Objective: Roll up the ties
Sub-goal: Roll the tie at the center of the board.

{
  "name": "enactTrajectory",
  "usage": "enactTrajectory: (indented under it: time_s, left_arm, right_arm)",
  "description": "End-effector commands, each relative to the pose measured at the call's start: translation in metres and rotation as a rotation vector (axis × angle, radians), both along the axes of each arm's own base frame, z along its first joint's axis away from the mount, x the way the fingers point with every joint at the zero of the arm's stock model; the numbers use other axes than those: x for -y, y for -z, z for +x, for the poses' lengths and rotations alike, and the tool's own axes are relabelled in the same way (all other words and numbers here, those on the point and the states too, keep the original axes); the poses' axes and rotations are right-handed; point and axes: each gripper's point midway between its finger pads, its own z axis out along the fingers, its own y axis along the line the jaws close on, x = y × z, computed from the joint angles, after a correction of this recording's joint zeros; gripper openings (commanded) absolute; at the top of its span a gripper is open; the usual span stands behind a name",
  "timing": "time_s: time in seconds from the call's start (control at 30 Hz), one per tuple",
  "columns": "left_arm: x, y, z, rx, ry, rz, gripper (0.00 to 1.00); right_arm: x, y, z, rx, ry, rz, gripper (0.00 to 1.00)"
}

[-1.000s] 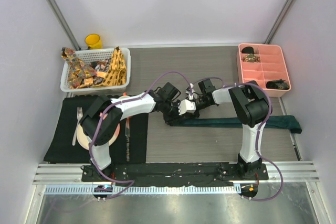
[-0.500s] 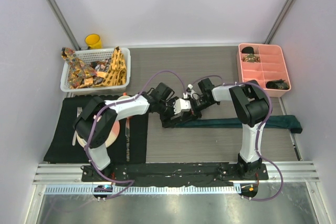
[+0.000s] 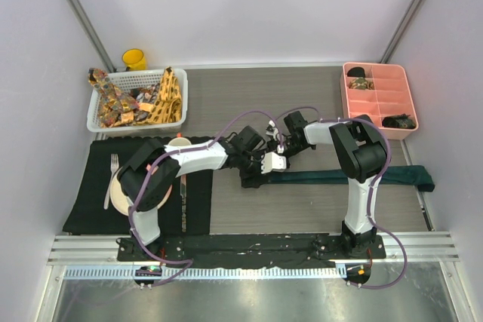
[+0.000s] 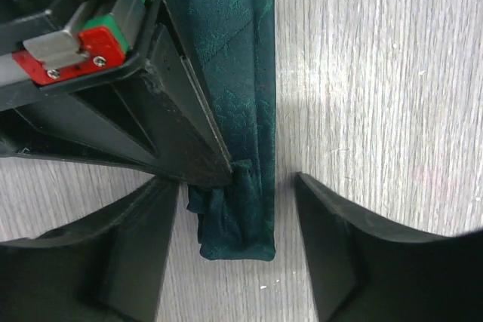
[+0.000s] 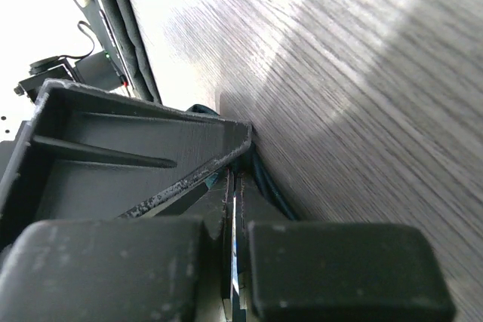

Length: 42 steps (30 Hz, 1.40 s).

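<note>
Left hand (image 4: 235,186) open astride teal tie (image 4: 226,73)

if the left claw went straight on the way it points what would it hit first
Likely the bunched end of the teal tie, lying between the left claw's open fingers; depth unclear, and the right claw, shut on the tie, is close beside.
</note>
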Motion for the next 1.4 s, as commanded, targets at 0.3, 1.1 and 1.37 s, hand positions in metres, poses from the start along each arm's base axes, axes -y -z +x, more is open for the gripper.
enactTrajectory:
  time_s: [0.3,1.1,1.37]
  left_arm:
    - [-0.016,0.003,0.001,0.031,0.025,0.07,0.31]
    - [-0.017,-0.07,0.034,0.0,-0.276,-0.424,0.78]
    - [-0.021,-0.044,0.009,0.011,-0.089,-0.404,0.76]
  right_arm:
    - [-0.001,-0.022,0.007,0.049,0.0,-0.014,0.01]
    - [0.029,0.037,0.012,0.139,-0.058,-0.216,0.01]
    - [0.036,0.048,0.009,0.127,-0.067,-0.263,0.01]
